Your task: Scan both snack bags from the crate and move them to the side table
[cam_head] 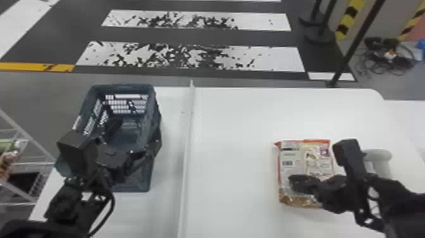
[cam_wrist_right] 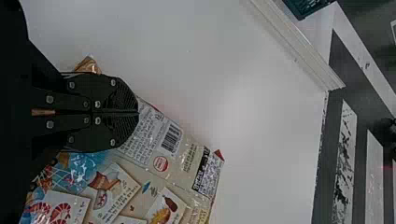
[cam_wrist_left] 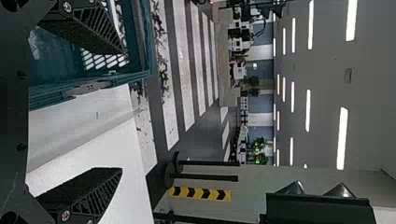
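Right pincer (cam_wrist_right: 137,112) is closed over the snack bag (cam_wrist_right: 187,161), left pincer (cam_wrist_left: 122,110) open; spread right before gripping, keep barcode (cam_wrist_right: 171,138) uncovered.

The left arm (cam_head: 68,202) comes in at the lower left corner of the head view and slants up and rightward, a black cable (cam_head: 107,218) looping beside it. Its boxy wrist housing (cam_head: 77,152) sits left of centre, and the left gripper (cam_head: 139,133) is spread beyond it. In the left wrist view its two flat fingers (cam_wrist_left: 88,28) stand wide apart. The right arm (cam_head: 408,205) enters from the lower right and points leftward, its dark upright wrist block (cam_head: 349,158) leaning slightly. The right gripper (cam_head: 294,183) lies in the lower right part of the frame. In the right wrist view its fingers (cam_wrist_right: 122,95) meet along their whole inner edges.
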### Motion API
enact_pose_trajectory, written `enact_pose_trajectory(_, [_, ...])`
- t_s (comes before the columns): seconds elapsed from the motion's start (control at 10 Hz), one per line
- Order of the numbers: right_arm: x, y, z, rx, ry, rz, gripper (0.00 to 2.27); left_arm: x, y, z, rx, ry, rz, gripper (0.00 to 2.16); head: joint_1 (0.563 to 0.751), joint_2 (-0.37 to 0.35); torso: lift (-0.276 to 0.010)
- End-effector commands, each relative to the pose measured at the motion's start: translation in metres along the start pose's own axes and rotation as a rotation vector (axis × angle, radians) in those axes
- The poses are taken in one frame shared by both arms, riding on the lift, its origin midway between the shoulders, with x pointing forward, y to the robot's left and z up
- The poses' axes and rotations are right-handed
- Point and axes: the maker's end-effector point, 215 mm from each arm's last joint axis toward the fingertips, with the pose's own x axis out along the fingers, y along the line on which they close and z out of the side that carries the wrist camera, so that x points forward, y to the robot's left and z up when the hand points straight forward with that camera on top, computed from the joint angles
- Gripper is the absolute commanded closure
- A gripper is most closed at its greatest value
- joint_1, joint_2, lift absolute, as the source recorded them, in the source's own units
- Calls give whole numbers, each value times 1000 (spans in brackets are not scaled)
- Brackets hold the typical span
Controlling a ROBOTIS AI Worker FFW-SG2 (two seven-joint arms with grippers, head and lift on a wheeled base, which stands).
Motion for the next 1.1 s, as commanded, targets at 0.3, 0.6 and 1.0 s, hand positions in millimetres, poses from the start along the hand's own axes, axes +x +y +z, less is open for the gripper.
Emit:
enact_pose_trajectory(0.3, [-17,7,25,10,-76,7,2250,-1,1,-3,-3,6,2,103,695,2,-75])
enact_pose_trajectory(0.6, [-25,-8,49,59,-155,-35,2246,-3,0,-3,-5,5,4,103,695,3,-75])
enact_pose_trajectory(1.0, [-76,-72,56,220,-304,-153,167,-3,3,-3,-4,5,11,103,695,-55,-75])
